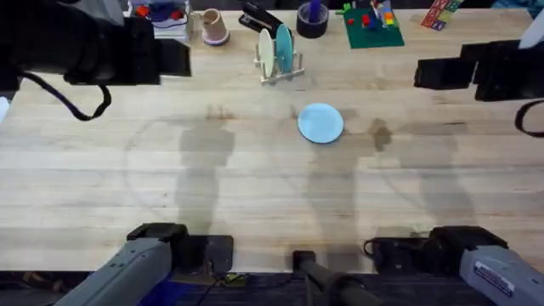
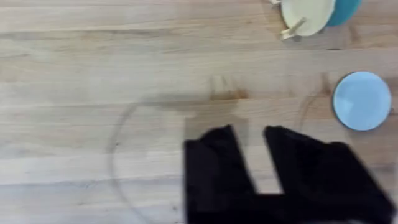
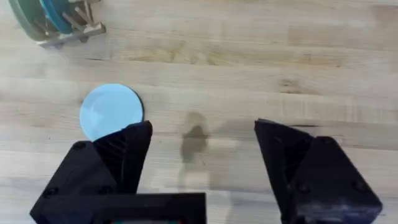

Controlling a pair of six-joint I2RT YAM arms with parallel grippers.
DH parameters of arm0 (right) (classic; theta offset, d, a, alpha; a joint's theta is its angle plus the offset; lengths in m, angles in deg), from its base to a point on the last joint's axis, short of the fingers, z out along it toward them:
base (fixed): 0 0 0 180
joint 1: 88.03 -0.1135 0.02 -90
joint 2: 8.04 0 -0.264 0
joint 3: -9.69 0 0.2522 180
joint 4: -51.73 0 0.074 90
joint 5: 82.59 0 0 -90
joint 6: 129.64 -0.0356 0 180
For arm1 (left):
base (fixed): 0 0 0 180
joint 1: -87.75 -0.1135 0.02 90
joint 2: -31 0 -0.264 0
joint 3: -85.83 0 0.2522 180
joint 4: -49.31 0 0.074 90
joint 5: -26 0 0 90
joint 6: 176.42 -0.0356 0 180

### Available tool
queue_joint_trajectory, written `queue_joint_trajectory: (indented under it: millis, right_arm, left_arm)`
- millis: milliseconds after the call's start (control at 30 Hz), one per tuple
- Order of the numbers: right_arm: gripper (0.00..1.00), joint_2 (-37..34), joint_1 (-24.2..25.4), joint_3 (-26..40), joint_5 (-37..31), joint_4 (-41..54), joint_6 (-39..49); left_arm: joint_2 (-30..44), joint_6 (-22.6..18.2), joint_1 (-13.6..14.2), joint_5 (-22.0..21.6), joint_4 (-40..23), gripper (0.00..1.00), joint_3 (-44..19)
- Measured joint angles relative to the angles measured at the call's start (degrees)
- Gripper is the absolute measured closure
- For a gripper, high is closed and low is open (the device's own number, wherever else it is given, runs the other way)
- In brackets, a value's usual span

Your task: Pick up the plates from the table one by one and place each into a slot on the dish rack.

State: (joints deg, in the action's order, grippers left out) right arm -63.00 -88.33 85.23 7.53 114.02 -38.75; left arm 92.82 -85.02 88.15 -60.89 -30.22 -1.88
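Left gripper (image 2: 252,140) hangs above bare table (image 1: 102,170), fingers slightly parted with nothing between them. At the table's far edge, near the middle, the rack (image 1: 280,75) holds a cream plate (image 1: 266,53) and a teal plate (image 1: 284,49) upright, side by side. A light blue plate (image 1: 320,122) lies flat just in front of the rack. Right gripper (image 3: 202,140) hovers with fingers spread wide and empty, the blue plate beside one fingertip in its wrist view.
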Motion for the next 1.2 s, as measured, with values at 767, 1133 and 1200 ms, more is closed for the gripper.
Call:
queue_joint_trajectory:
  millis: [767, 1133, 1200]
  right_arm:
    - [0.007, 0.0, 0.0, 0.0, 0.0, 0.0, 0.0]
    - [0.007, 0.0, 0.0, 0.0, 0.0, 0.0, 0.0]
    - [0.007, 0.0, 0.0, 0.0, 0.0, 0.0, 0.0]
  left_arm:
    - [0.1, 12.9, 5.4, 35.2, 11.8, 0.961, 0.0]
    - [4.0, 17.2, 17.7, 35.2, 16.8, 0.959, 0.0]
    - [4.6, 17.4, 19.3, 34.9, 19.4, 0.959, 0.1]
